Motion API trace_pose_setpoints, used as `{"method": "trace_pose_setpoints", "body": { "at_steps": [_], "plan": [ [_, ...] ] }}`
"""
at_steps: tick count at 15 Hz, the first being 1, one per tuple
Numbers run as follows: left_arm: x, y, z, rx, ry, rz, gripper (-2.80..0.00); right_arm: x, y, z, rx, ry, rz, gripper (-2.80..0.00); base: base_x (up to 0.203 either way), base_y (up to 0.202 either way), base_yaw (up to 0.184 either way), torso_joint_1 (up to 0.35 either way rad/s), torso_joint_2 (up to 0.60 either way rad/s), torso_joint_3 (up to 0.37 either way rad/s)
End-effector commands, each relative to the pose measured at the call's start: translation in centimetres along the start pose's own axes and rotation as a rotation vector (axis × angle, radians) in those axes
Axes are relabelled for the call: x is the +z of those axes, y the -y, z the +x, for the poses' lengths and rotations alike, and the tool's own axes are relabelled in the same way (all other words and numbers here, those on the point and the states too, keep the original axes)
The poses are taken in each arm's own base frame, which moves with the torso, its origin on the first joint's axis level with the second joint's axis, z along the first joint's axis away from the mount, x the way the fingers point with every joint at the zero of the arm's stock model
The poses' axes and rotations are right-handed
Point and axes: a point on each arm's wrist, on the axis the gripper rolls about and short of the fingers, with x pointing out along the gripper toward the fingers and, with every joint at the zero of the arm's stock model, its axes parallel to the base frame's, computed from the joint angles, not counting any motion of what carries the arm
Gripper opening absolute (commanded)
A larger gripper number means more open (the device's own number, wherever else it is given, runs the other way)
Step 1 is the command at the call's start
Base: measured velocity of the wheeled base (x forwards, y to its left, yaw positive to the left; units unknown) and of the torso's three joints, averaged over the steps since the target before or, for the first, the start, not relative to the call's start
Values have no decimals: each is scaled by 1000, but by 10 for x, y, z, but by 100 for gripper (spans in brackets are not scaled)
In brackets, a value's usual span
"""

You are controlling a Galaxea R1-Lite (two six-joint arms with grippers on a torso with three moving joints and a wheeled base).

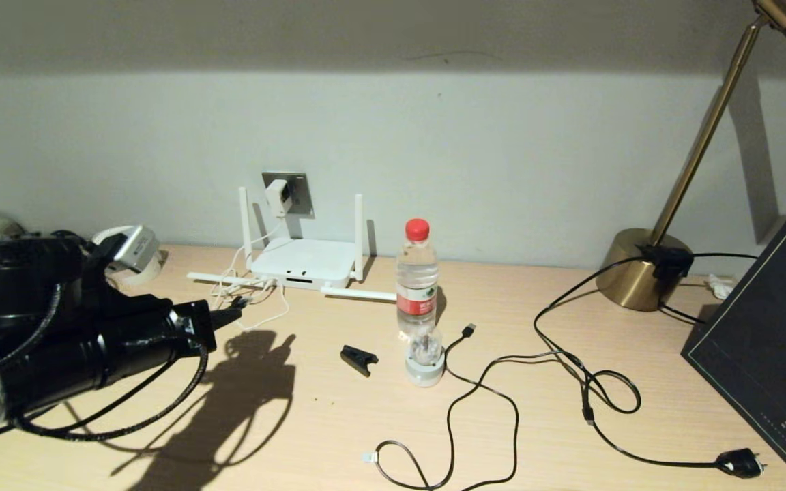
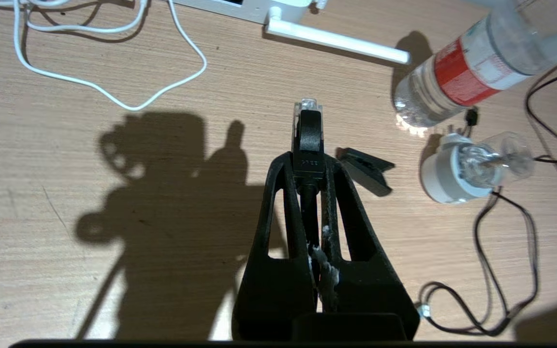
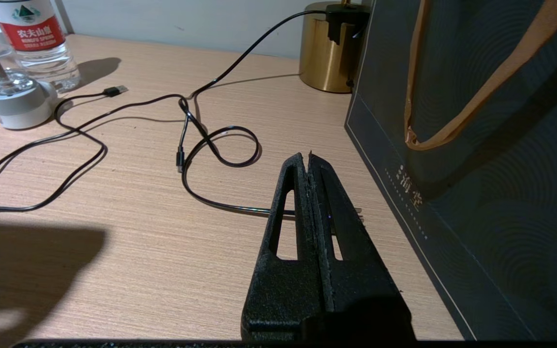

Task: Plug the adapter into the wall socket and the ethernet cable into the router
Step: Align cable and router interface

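The white adapter (image 1: 278,197) sits in the grey wall socket (image 1: 297,194), and its white cord (image 2: 114,94) trails down to the desk. In front of the socket lies the white router (image 1: 304,262), with two antennas upright and two lying flat. My left gripper (image 2: 310,162) hovers over the desk just in front of the router's left corner, shut on the ethernet cable (image 2: 308,128). The cable's clear-tipped plug sticks out past the fingertips toward the router (image 2: 240,6). My right gripper (image 3: 307,158) is shut on nothing, low over the desk beside a dark bag.
A water bottle (image 1: 417,279) and a small white bulb stand (image 1: 425,361) stand right of the router, with a black clip (image 1: 359,359) nearby. The lamp cord (image 3: 220,145) and a USB cable (image 1: 475,389) loop across the desk. The brass lamp base (image 1: 642,269) and dark bag (image 1: 761,354) are at right.
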Motion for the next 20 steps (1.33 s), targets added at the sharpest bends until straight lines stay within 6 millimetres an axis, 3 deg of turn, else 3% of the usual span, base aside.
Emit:
{"method": "trace_pose_setpoints", "body": {
  "at_steps": [1, 4, 9, 20],
  "plan": [
    [-3, -5, 24, 45, -42, 14, -280, -9, 0, 2, 2, -34, 0, -280, 0, 0, 0, 0, 0, 0],
    [1, -9, 49, 60, -8, 41, -280, -9, 0, 2, 3, -34, 0, -280, 0, 0, 0, 0, 0, 0],
    [-10, -19, 101, 45, 90, 99, -280, -9, 0, 2, 2, -35, 0, -280, 0, 0, 0, 0, 0, 0],
    [-24, -32, 136, 63, 56, 90, -280, -9, 0, 2, 1, -34, 0, -280, 0, 0, 0, 0, 0, 0]
  ]
}}
